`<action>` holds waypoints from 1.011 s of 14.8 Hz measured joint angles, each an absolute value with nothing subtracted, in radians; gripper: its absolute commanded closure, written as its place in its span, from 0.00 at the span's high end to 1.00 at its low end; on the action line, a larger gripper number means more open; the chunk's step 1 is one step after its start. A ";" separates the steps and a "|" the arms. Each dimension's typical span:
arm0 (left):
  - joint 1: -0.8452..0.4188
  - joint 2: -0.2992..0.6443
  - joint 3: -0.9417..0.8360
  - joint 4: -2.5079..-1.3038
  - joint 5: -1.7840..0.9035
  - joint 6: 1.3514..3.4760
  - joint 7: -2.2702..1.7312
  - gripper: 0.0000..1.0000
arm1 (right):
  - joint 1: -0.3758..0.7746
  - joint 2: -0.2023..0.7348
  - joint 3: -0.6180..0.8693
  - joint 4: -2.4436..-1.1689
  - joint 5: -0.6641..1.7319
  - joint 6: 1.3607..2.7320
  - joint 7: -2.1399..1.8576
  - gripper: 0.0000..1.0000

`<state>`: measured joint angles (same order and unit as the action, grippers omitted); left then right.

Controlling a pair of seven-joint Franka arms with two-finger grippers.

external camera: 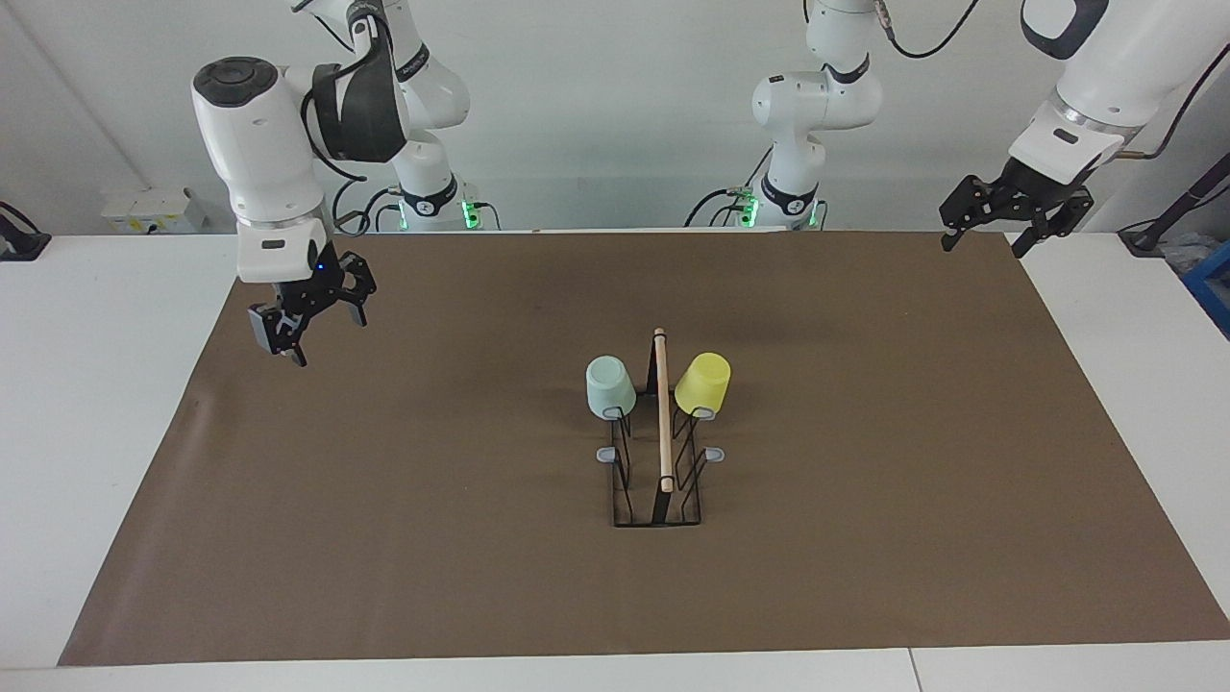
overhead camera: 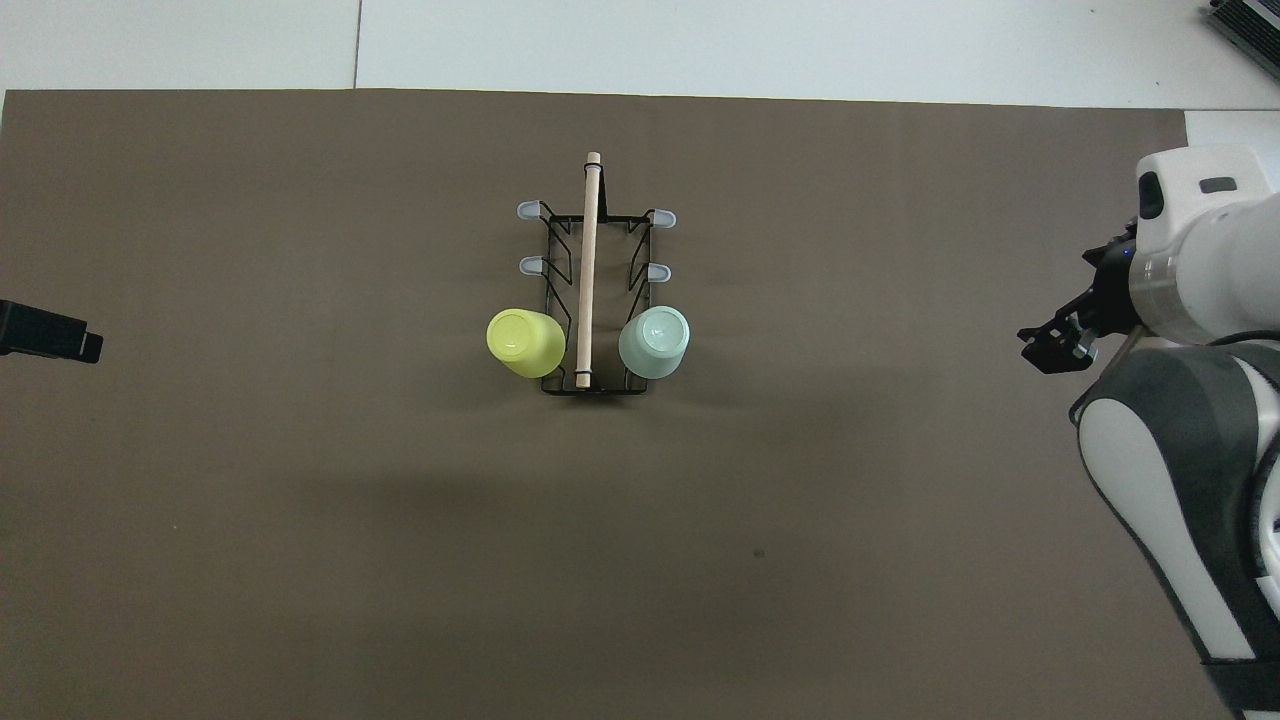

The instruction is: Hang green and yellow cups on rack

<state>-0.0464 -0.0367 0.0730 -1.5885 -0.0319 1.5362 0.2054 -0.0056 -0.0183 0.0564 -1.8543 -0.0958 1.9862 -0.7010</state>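
both cups already hang mouth-down on the rack (external camera: pixel 658 452): the green cup (external camera: pixel 609 386) on a prong on the side toward the right arm, the yellow cup (external camera: pixel 703 383) on the matching prong on the side toward the left arm, each on the pair of prongs closest to the robots. the rack stands mid-table on the brown mat (external camera: pixel 384 538), its wooden rod (external camera: pixel 662 408) running lengthwise away from the robots, so the four free grey-tipped prongs stick out sideways toward either arm. the right gripper (external camera: pixel 306 322) hovers empty over the mat toward its own end of the table, fingers apart, with the green cup well apart from it toward the table's middle. the left gripper (external camera: pixel 995 213) hangs over the mat's corner at its own end, also spread and empty, well apart from the yellow cup; it waits. judging by this, nothing is left to grasp and the task looks complete. no brand, label or writing can be read on the cups or rack.
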 measured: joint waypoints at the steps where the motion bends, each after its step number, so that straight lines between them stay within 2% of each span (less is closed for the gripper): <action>1: -0.046 -0.037 0.073 -1.589 -0.032 1.536 0.205 1.00 | -0.005 -0.018 0.057 -1.831 -0.096 1.952 -0.600 1.00; 6: -0.046 -0.037 0.074 -1.590 -0.032 1.532 0.205 1.00 | -0.004 -0.018 0.060 -1.724 -0.083 1.812 -0.209 1.00; 11: -0.046 -0.039 0.074 -1.603 -0.032 1.532 0.205 1.00 | -0.012 -0.019 0.044 -1.580 0.003 1.599 -0.024 1.00; 15: -0.046 -0.041 0.074 -1.607 -0.032 1.533 0.205 1.00 | -0.027 -0.019 0.042 -1.563 0.005 1.533 0.032 1.00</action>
<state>-0.0464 -0.0411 0.0737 -1.6068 -0.0319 1.5326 0.2054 -0.0271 -0.0193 0.0419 -1.5629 0.0046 1.5330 0.0316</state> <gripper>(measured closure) 0.000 0.000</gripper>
